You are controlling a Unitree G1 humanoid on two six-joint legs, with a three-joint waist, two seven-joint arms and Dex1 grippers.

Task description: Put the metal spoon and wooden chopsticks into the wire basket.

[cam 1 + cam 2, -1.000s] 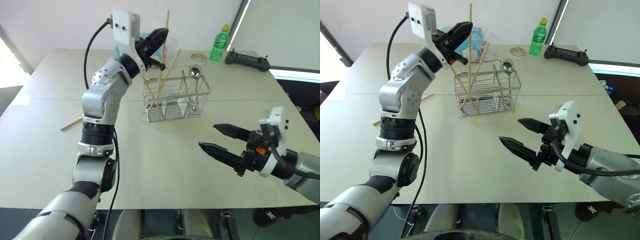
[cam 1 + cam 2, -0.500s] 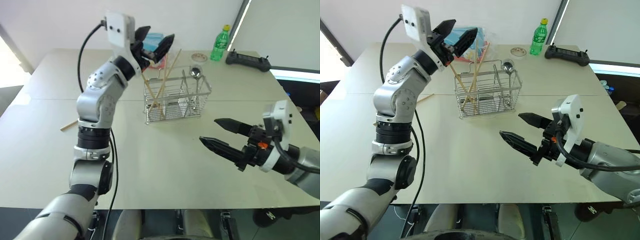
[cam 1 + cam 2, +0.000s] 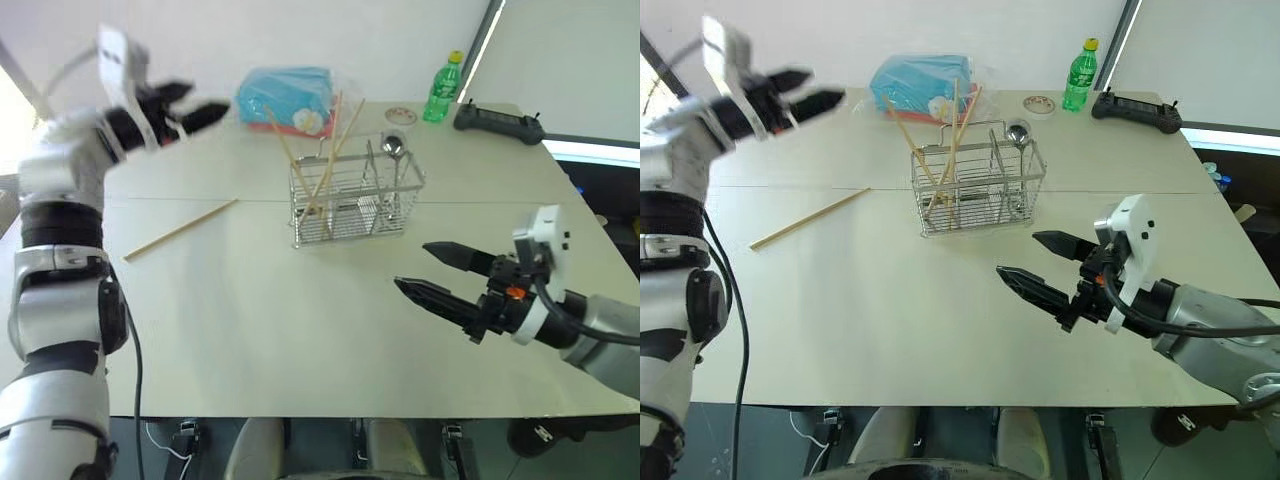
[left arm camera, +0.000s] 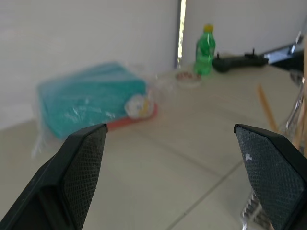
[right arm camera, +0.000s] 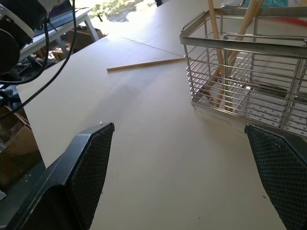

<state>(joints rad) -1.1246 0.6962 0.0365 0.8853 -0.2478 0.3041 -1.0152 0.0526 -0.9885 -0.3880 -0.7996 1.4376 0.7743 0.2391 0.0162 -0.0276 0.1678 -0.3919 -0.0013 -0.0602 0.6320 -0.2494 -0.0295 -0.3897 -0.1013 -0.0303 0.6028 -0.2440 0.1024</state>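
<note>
The wire basket (image 3: 355,192) stands at the middle of the table. Three wooden chopsticks (image 3: 327,150) lean in its left part. The metal spoon (image 3: 392,147) stands in its right part, bowl up. Another wooden chopstick (image 3: 180,229) lies flat on the table left of the basket, also seen in the right wrist view (image 5: 146,63). My left gripper (image 3: 205,98) hovers open and empty, high at the far left, well away from the basket. Open and empty too, my right gripper (image 3: 411,264) hangs above the table in front of the basket, to its right.
A blue plastic-wrapped package (image 3: 287,92) lies behind the basket. A green bottle (image 3: 440,88), a small round dish (image 3: 398,115) and a black controller (image 3: 498,122) sit along the far right edge. The table's front edge runs just below my right arm.
My left gripper has opened and let a chopstick drop into the basket, then swung far to the left, away from it. The right arm has kept still.
</note>
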